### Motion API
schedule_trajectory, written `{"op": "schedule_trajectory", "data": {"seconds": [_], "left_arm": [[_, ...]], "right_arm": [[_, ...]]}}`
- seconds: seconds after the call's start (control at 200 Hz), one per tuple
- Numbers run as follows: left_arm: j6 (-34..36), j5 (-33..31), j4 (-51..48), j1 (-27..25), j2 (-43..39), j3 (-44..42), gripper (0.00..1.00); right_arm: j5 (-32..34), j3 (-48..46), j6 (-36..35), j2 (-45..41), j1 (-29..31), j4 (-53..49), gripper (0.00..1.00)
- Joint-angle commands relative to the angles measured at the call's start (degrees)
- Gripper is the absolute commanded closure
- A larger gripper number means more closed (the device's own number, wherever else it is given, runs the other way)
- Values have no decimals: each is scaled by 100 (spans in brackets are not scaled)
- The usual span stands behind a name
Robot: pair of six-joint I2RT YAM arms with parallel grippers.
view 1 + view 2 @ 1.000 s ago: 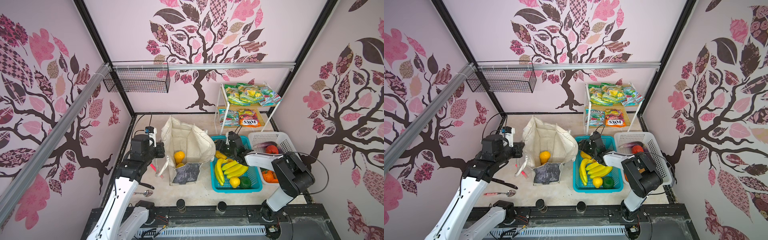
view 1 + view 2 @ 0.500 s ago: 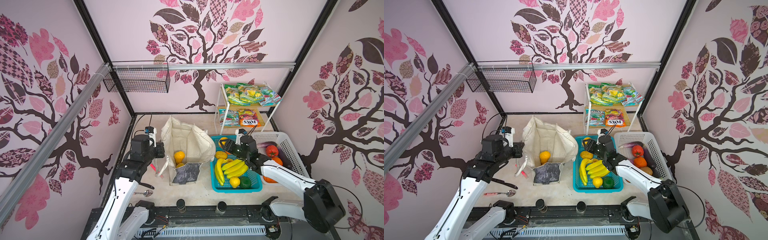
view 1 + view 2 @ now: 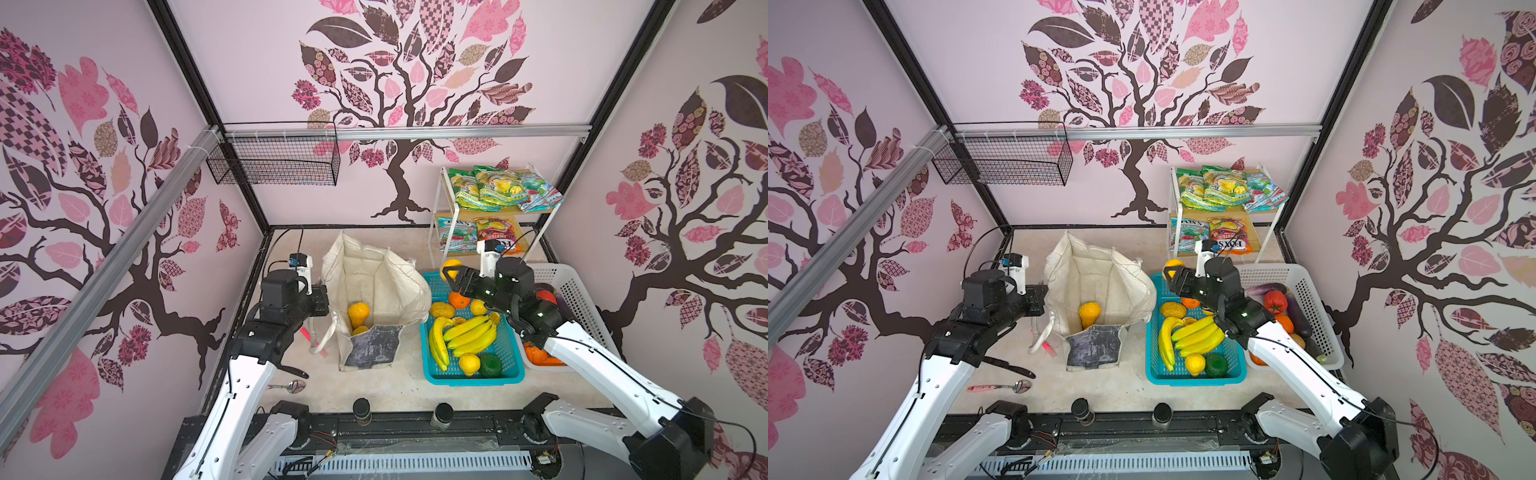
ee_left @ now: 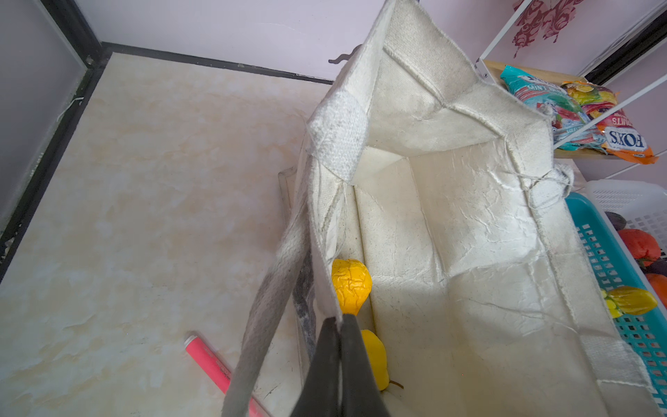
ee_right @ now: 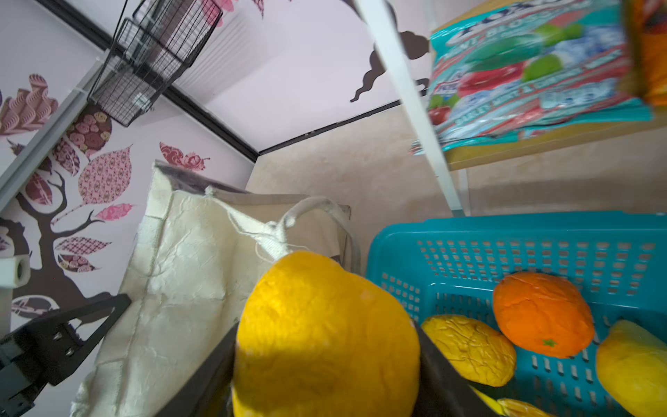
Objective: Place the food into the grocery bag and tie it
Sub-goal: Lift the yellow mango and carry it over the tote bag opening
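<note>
Pink walls with tree decals enclose a beige marbled bench (image 3: 395, 395). The cream canvas tote (image 3: 374, 286) stands upright at mid-bench, left of centre, with its mouth gaping upward. The long axis of that mouth runs from the bench's front edge toward the back, and the dark grey print panel faces the front edge. The left gripper (image 4: 341, 325) is at the tote's left side with its fingers pinched flat together on the rim of that wall, beside a strap handle. Inside, a wrinkled yellow fruit (image 4: 351, 285) lies against the same wall, narrow end toward the front. The right gripper (image 3: 451, 273) hangs over the back-left corner of the teal basket (image 3: 473, 380), just beside the tote's right wall. Its fingers are spread around an orange-yellow, mango-like fruit and clamp it on both sides. The fruit's long axis seems to run along the fingers. Below, a bunch of bananas (image 3: 469, 332) lies mid-basket, slanting from front-left to back-right. Snack packets (image 3: 498, 189) lie flat on the white rack (image 3: 446, 208) at the back-right corner.
</note>
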Motion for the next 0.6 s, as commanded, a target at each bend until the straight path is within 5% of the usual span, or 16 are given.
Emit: {"op": "schedule_trajectory", "data": {"seconds": [0.0, 0.25, 0.595], "left_arm": [[76, -22, -4, -33, -80, -42, 100], [91, -38, 5, -32, -97, -62, 100], [144, 186, 57, -40, -75, -64, 100]], "right_arm": [[160, 685, -455, 623, 702, -554, 36], [-314, 2053, -861, 2276, 1781, -1020, 36], [-1577, 2699, -1290, 3735, 1945, -1317, 36]]}}
